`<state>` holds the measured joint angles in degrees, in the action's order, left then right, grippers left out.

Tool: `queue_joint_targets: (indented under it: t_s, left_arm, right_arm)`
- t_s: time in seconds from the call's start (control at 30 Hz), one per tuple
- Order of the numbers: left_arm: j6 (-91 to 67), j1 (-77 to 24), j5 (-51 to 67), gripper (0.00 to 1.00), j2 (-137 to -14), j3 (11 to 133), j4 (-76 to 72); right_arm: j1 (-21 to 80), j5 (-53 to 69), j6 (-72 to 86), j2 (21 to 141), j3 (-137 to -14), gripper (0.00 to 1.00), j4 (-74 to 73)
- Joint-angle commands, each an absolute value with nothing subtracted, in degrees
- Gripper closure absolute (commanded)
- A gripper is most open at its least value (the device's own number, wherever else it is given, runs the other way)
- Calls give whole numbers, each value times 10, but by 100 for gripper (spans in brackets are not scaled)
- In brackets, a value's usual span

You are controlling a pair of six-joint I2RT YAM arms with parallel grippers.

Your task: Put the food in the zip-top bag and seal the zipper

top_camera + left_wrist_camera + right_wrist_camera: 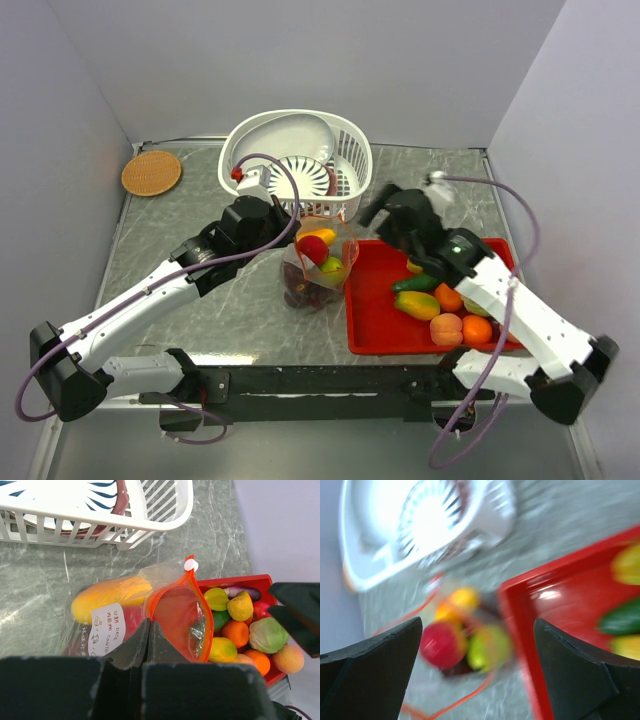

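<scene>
Red tray (375,300), white slotted basket (350,190), clear zip-top bag (160,572) with orange-red zipper (148,605), grey marbled table (150,220), tan woven coaster (151,172)

walls (300,60): plain pale grey | table (200,300): grey marbled top | light: even

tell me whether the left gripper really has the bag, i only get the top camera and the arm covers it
Observer: Yes. In the left wrist view the left gripper is shut on the rim of the zip-top bag, right at the zipper, and the mouth gapes open.
Operator: is the right one carrying anything
Observer: No. Its wrist view is blurred, but it shows the right gripper wide open with nothing between the fingers.
Operator: anything on the tray hidden under that arm
Observer: A round pale green cabbage-like piece sits in the red tray.
</scene>
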<state>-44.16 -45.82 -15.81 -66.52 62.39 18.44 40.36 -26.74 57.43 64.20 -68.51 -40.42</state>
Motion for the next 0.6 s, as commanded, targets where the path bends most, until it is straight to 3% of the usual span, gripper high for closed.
queue_joint_targets:
  t_s: [0.0,0.33,0.57]
  left_arm:
    - [-431,-454,-150,99,-651,642,163]
    - [-425,-454,-150,99,-644,638,166]
    - [-425,-454,-151,99,-640,637,166]
  right_arm:
    - [302,-290,634,597,-625,0,-505]
    - [137,-295,657,639,-541,0,-526]
    - [105,-321,657,700,-537,0,-524]
